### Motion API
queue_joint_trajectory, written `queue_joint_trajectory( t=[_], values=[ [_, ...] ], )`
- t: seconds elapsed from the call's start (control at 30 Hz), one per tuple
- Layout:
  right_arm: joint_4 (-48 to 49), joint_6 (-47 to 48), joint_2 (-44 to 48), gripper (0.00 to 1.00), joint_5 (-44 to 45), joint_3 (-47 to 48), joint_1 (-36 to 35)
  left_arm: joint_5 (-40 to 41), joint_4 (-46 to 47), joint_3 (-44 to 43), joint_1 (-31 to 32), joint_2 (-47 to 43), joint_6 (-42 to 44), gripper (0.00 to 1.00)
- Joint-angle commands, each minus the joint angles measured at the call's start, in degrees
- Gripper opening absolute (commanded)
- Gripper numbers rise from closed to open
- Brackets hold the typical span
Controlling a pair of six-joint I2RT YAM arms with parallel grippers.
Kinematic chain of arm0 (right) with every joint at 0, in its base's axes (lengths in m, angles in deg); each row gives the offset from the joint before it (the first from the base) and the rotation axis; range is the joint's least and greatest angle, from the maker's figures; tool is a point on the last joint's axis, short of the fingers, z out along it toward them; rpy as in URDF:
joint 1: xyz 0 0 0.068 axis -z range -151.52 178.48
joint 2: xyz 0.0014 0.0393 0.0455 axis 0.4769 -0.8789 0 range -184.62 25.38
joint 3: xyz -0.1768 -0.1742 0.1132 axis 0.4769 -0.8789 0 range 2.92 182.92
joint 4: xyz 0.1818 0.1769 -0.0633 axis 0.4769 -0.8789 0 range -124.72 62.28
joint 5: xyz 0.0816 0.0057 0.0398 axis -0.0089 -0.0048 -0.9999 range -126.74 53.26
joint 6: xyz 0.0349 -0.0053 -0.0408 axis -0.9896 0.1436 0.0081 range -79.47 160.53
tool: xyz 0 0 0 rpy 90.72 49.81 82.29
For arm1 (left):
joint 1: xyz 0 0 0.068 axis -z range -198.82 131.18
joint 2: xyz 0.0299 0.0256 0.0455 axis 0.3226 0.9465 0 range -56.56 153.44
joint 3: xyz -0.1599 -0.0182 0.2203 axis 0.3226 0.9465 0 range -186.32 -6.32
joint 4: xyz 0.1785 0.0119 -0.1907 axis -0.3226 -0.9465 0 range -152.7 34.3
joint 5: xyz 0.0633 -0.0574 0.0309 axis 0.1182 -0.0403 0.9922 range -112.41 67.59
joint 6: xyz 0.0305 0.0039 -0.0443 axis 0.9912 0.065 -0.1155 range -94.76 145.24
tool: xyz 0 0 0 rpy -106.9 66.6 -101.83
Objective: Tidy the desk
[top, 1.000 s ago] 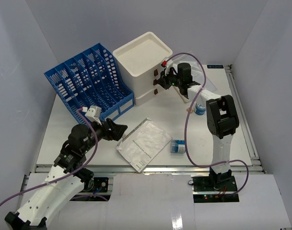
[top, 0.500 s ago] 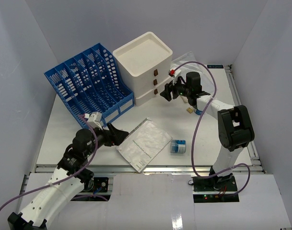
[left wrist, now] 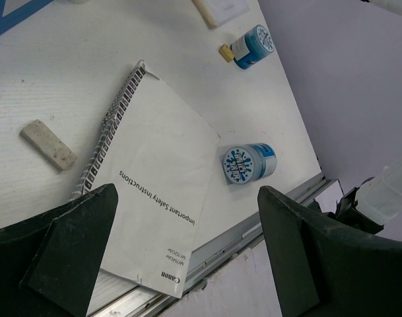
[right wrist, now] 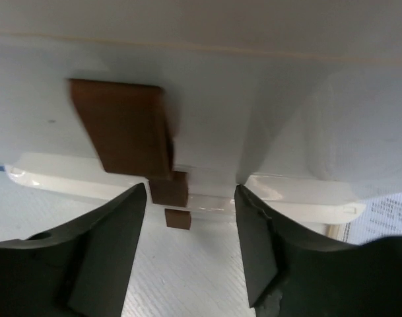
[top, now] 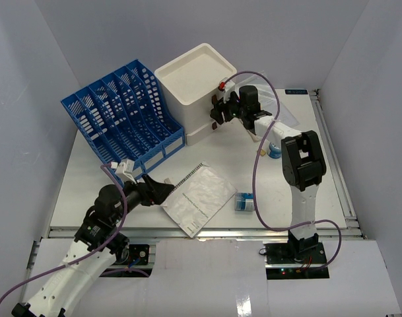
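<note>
Right gripper (top: pixel 218 111) back up-left versus half second ago, now at drawer box (top: pixel 194 76) front, fingers spread either side of brown handle (right wrist: pixel 121 125). Left gripper (top: pixel 164 191) slightly lower, spread wide over booklet (top: pixel 202 195) left edge. Desk (top: pixel 220 153) fills frame centre, unchanged.

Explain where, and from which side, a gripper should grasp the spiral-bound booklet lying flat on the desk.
Probably the spiral binding: the booklet lies flat on the desk, so its thin page edges give no lip, while the binding looks slightly raised. Come down from above, straddling the binding across its width.
</note>
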Motion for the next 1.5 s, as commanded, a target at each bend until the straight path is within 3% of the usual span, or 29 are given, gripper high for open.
queue_joint_trajectory(
  t=[0.0, 0.1, 0.27, 0.8, 1.1, 1.27, 1.33, 1.4, 1.47],
  values=[
    [0.19, -0.64, -1.36, 0.48, 1.7, 3.77, -0.53, 0.44, -0.79, -0.34, -0.31, 0.53, -0.49, 0.98],
    [1.24, -1.54, -1.08, 0.27, 1.21, 2.71, -0.62, 0.55, -0.75, -0.08, -0.34, -0.11, -0.75, 0.98],
    [3.02, -2.42, 0.17, 0.08, 0.38, 0.59, -0.62, 0.6, -0.94, 0.12, -0.36, -1.34, -0.97, 0.98],
    [4.85, -1.83, 16.51, 0.08, -3.37, -19.61, 0.79, -1.36, -0.21, 0.23, -0.36, -1.45, -0.95, 0.98],
    [2.67, 2.38, 29.43, 0.08, -3.8, -33.23, 1.45, -7.9, 6.75, -0.03, -0.36, 7.58, 0.39, 0.98],
    [-1.17, 2.52, 32.6, 0.13, -4.46, -33.02, 1.77, -12.6, 12.17, -2.38, -0.18, 17.34, 1.32, 0.98],
    [-3.13, 2.55, 34.04, 0.25, -4.76, -32.81, 2.43, -14.69, 14.16, -4.28, 0.53, 21.86, 1.43, 0.98],
    [-4.87, 2.82, 35.64, 0.47, -4.76, -32.87, 3.06, -14.23, 14.8, -5.54, 2.26, 25.36, 1.71, 0.98],
    [-6.77, 3.34, 38.18, 0.6, -4.89, -33.32, 4.13, -12.72, 15.11, -6.6, 5.18, 28.91, 1.85, 0.98]
  ],
)
